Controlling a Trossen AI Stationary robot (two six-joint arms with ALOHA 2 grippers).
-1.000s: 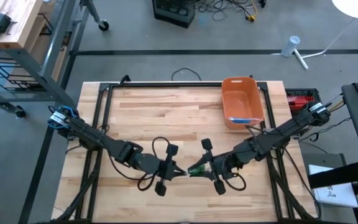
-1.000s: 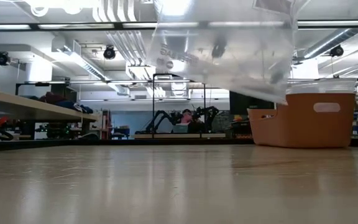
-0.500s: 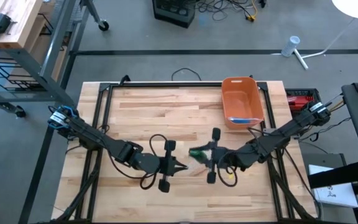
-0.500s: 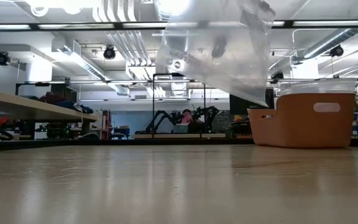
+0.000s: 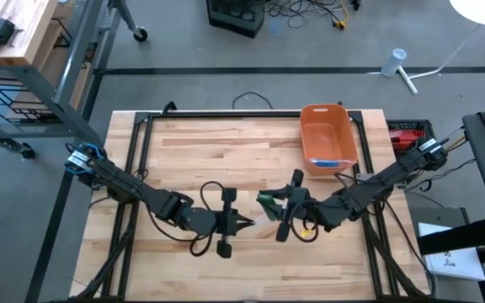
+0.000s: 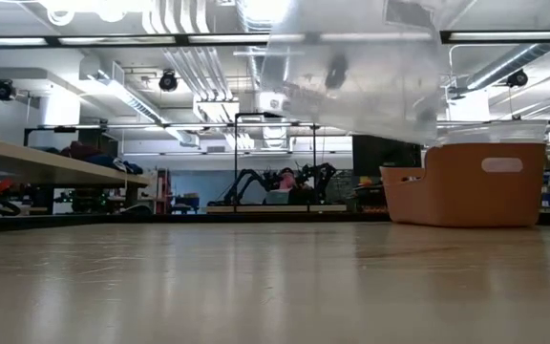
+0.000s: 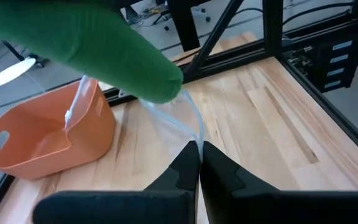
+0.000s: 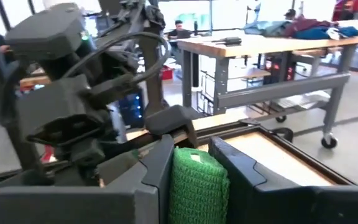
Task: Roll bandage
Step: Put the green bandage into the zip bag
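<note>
The bandage [image 5: 268,202] is a green roll, held above the middle of the wooden table by my right gripper [image 5: 273,204], which is part open around it. The roll also shows in the left wrist view [image 7: 104,43] and the right wrist view [image 8: 197,183]. A clear plastic wrapper [image 7: 176,115] runs from the roll to my left gripper [image 5: 244,223], which is shut on it just left of the roll. In the low view the wrapper [image 6: 351,76] hangs clear above the table. My left gripper pinches the wrapper's free end [image 7: 196,138] between its two fingertips, coming from the table's left and slanting slightly down. The film stretches from there up to the roll, clear of the table. My right gripper pinches the green roll by its two sides [image 8: 194,163] between both fingers, coming about level from the table's right. The roll is lifted clear of the table.
An orange bin [image 5: 327,135] stands at the far right of the table, also seen in the low view [image 6: 475,186]. Black frame rails [image 5: 133,168] run along the table's sides. The right arm's cables [image 5: 306,231] loop beside its gripper.
My right gripper has swung and rolled at the wrist, carrying the green roll toward the table's far edge and away from my left fingertips. The wrapper between them has shifted and spread. My left gripper has kept its place and stayed shut.
</note>
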